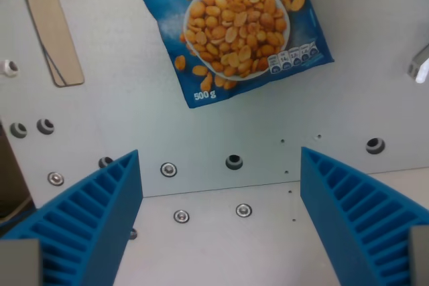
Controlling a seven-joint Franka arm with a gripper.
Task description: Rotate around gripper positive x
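My gripper [221,232] is hanging with its two blue ribbed fingers [87,226] spread wide apart, nothing between them but bare grey worktop [221,259]. The task is a pure wrist rotation, so there is no object to grab; the thing turning is the gripper itself, sitting over the bolted seam of the plates.

Risks I am weighing:
- Tilting could dip one fingertip toward the worktop; I cannot tell the clearance from here.
- The peanut bag [231,28] is lying flat beyond the fingers, well apart, low risk.
- The wooden stick [50,25] is resting at the wrist view's upper left, also clear.
- A small metal part [420,65] is poking in at the right edge; unclear what it is.

Open room: the plate around the screw heads [168,169] looks free on both sides.
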